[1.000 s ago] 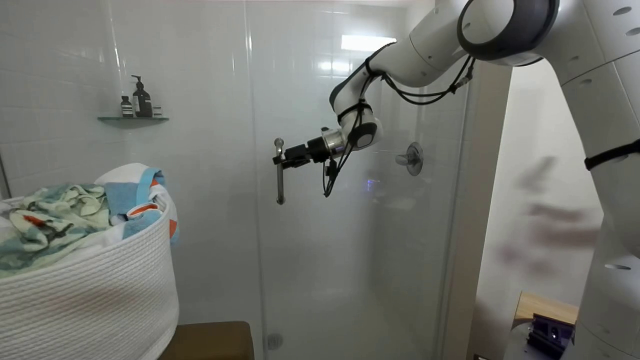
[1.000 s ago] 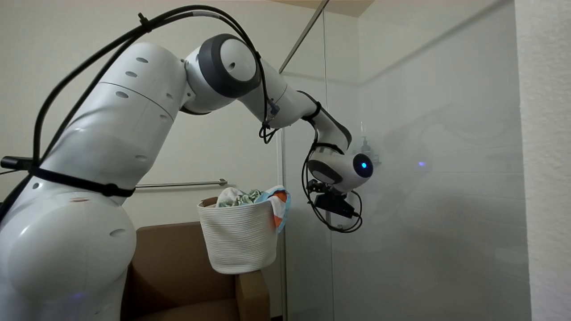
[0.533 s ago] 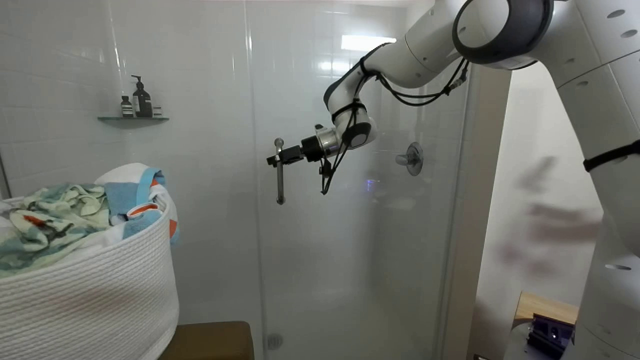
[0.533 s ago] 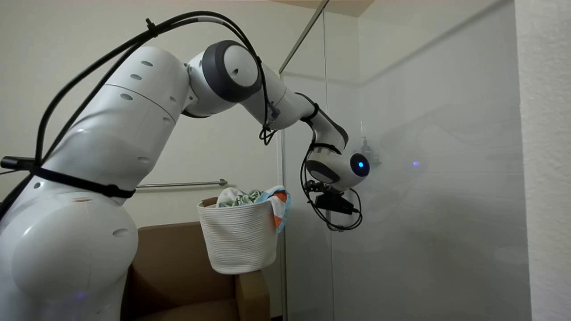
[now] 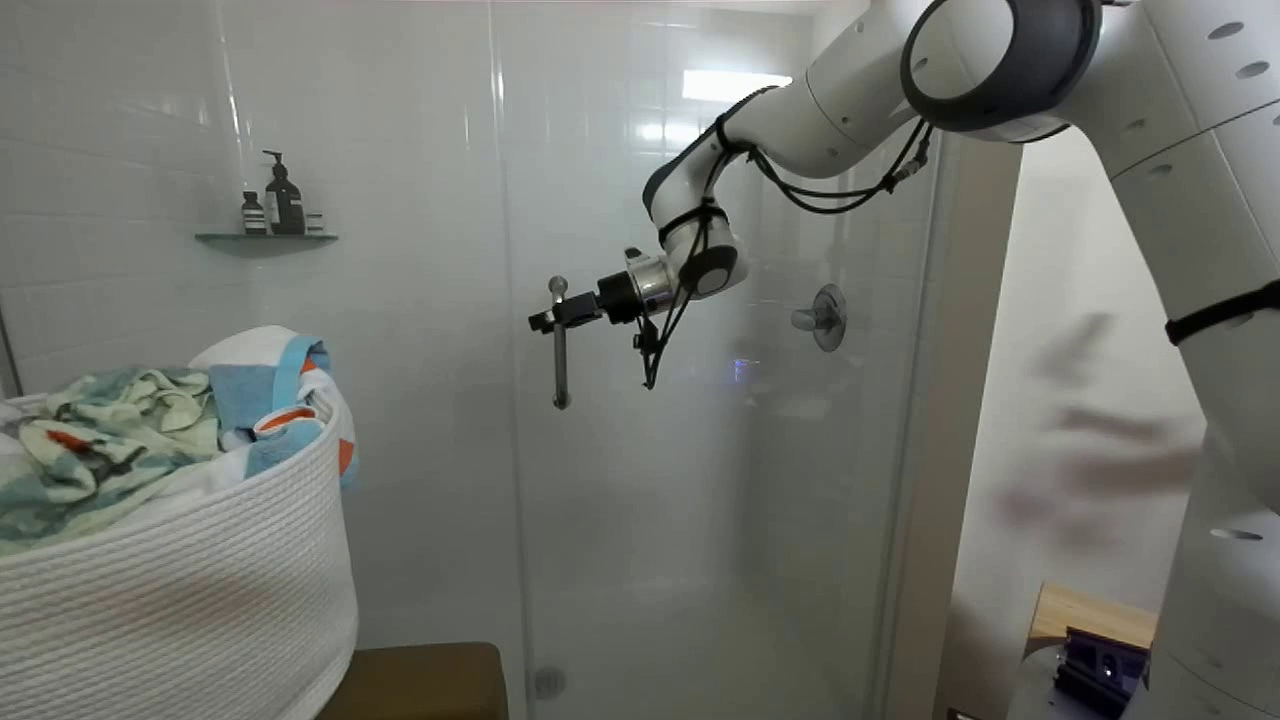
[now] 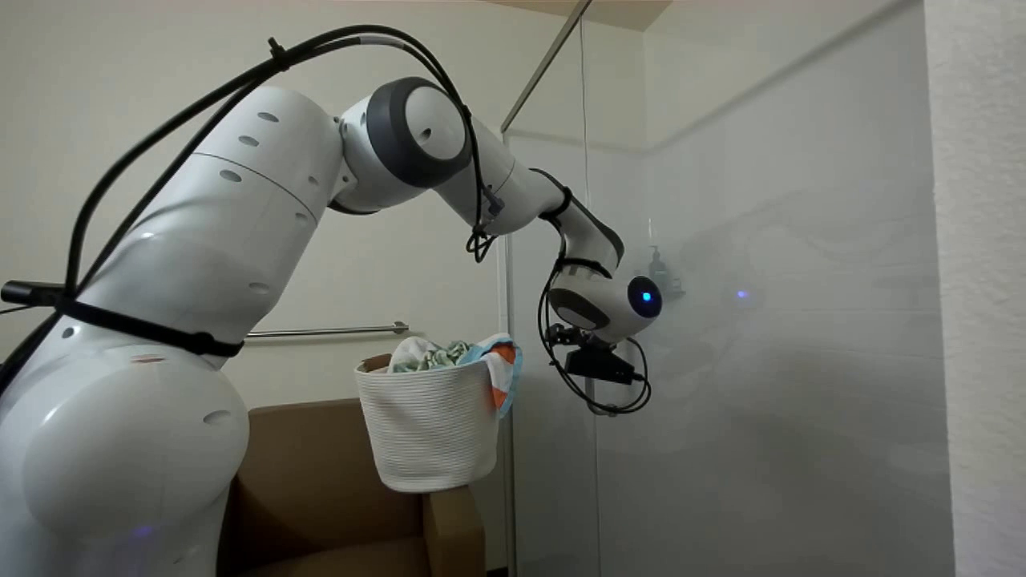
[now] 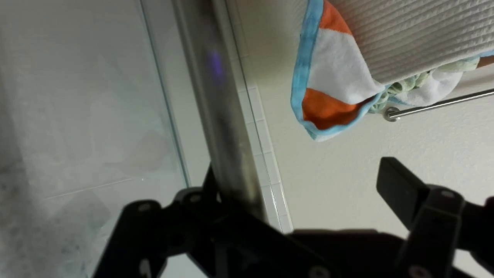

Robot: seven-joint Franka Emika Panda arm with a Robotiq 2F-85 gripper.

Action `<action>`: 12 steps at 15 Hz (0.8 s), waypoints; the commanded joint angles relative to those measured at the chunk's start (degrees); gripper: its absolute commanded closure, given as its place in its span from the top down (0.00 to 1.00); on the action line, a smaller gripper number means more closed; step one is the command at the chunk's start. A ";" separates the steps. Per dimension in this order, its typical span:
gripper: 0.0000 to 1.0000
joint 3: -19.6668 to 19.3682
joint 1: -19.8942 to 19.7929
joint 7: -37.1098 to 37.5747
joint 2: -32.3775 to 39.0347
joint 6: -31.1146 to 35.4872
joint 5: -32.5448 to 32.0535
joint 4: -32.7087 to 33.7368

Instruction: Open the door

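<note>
The door (image 5: 650,480) is a tall clear glass shower panel, standing closed in line with the neighbouring glass; its glass also shows in the wrist view (image 7: 96,96). Its vertical silver bar handle (image 5: 560,370) runs diagonally through the wrist view (image 7: 220,100). My gripper (image 5: 545,320) is at the upper part of the handle, its fingertips reaching just past the bar. In the wrist view the jaws (image 7: 301,173) are wide apart. The bar lies close to the left finger and hides its tip; I cannot tell whether they touch. The right finger is well away from the bar.
A white woven basket (image 5: 200,610) with towels stands on a brown chair (image 6: 321,473), left of the door in an exterior view. A shower valve (image 5: 828,318) and a corner shelf (image 5: 268,238) with bottles are behind the glass. A towel bar (image 6: 329,331) is on the wall.
My gripper has moved left in an exterior view, so its fingertips now pass the handle bar. The upper arm has lowered slightly. The door and handle have not moved.
</note>
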 commanded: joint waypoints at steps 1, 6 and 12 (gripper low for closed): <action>1.00 0.22 -0.77 -3.45 0.76 -3.21 -0.95 1.81; 1.00 0.38 -0.92 -3.30 -1.24 -5.29 -2.21 -0.76; 1.00 0.90 -0.93 -3.58 -3.92 -7.73 -2.74 -3.85</action>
